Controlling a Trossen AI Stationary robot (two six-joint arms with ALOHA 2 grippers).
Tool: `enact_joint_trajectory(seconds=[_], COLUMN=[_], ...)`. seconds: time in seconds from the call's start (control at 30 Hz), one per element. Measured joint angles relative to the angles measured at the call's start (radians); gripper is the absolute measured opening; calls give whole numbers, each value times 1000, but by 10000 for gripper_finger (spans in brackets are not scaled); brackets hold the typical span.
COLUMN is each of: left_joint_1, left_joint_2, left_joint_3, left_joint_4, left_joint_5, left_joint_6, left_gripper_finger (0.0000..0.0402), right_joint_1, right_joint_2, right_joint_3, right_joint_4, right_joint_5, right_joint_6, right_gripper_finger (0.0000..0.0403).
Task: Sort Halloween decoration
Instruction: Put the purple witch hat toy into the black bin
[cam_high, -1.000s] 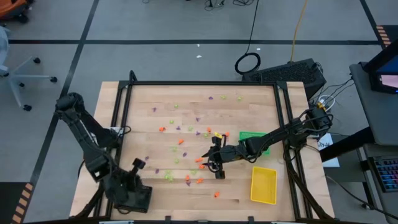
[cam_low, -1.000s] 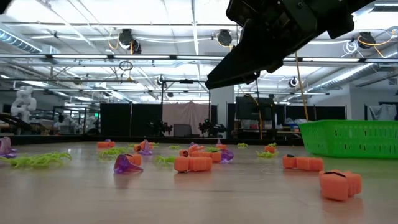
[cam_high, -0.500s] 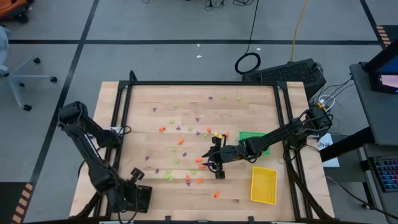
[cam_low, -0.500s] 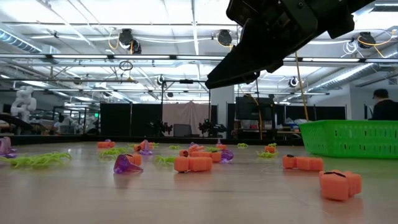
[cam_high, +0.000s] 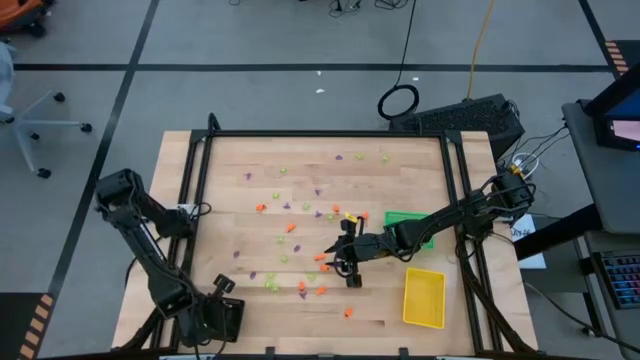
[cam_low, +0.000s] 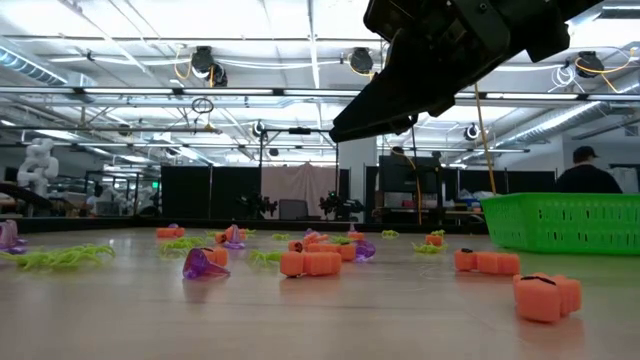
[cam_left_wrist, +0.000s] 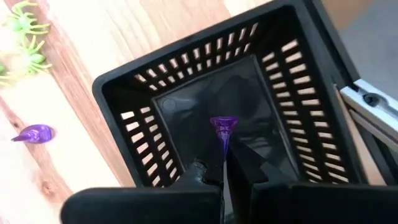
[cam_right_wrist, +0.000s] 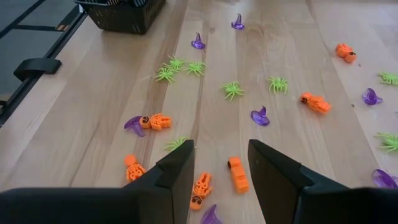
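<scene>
Left hand (cam_left_wrist: 222, 163) pinches a purple witch hat (cam_left_wrist: 222, 126) directly over the black tray (cam_left_wrist: 140, 81); release straight down (mouth is narrow). Right hand (cam_right_wrist: 221, 169) hovers open above orange trinkets (cam_right_wrist: 238, 174) on the surface (cam_right_wrist: 106, 87).

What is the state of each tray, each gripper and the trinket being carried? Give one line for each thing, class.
Left gripper: shut on the purple witch hat, over the black tray.
Purple witch hat: held, not yet dropped.
Black tray: upright, nothing visible inside.
Right gripper: fingers open, holding nothing, above orange trinkets.
Green tray: upright, contents unclear.
Yellow tray: upright, looks empty.
</scene>
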Motion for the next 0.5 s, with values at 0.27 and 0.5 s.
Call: enact_joint_trajectory(seconds=[0.27, 0.5], left_joint_1=[0, 0], left_joint_2=[23, 23], left_joint_3=[0, 0], left_joint_4=[1, 0], left_joint_5=[-62, -77], left_joint_6=[-2, -88], left_gripper_finger=[1, 1], right_joint_1=[0, 0], right_joint_2=[0, 0], right_joint_3=[0, 0], right_joint_4=[0, 0], right_joint_5=[0, 0], right_joint_6=[0, 0], right_gripper_finger=[137, 137])
